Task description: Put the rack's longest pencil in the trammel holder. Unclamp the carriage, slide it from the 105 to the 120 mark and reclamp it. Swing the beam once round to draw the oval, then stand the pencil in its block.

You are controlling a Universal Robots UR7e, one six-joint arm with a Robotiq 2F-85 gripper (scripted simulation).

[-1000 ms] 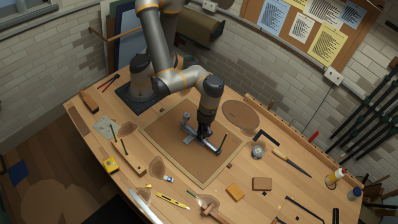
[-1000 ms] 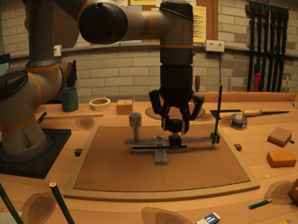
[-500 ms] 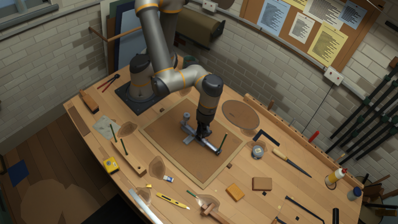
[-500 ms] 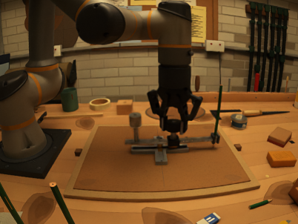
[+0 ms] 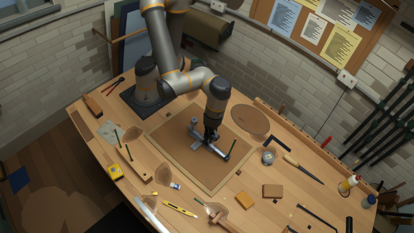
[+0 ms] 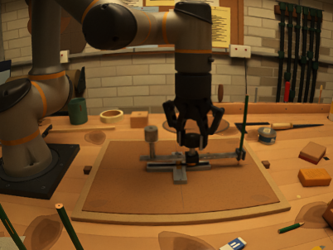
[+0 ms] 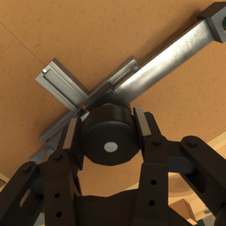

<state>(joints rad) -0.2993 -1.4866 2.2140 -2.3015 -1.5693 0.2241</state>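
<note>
The long green pencil [image 5: 231,149] [image 6: 242,126] stands upright in the holder at the end of the steel trammel beam [image 5: 215,149] [image 7: 166,63], on the brown drawing board [image 5: 199,147]. At the middle of the cross-shaped base [image 7: 63,84], my gripper [image 5: 210,139] [image 6: 191,143] [image 7: 107,128] is closed around the black round clamp knob [image 7: 109,137] [image 6: 191,140] of the carriage. A grey knob [image 5: 193,120] [image 6: 151,134] stands at the beam's other end. The pencil rack [image 5: 134,163] at the bench's left edge holds two shorter green pencils [image 5: 117,138].
A wooden block [image 5: 272,191] and an orange sponge [image 5: 244,199] lie right of the board. An oval template [image 5: 250,118], a square, a file [image 5: 302,169], a tape measure [image 5: 115,171], an eraser and a loose pencil [image 6: 292,227] are scattered over the bench.
</note>
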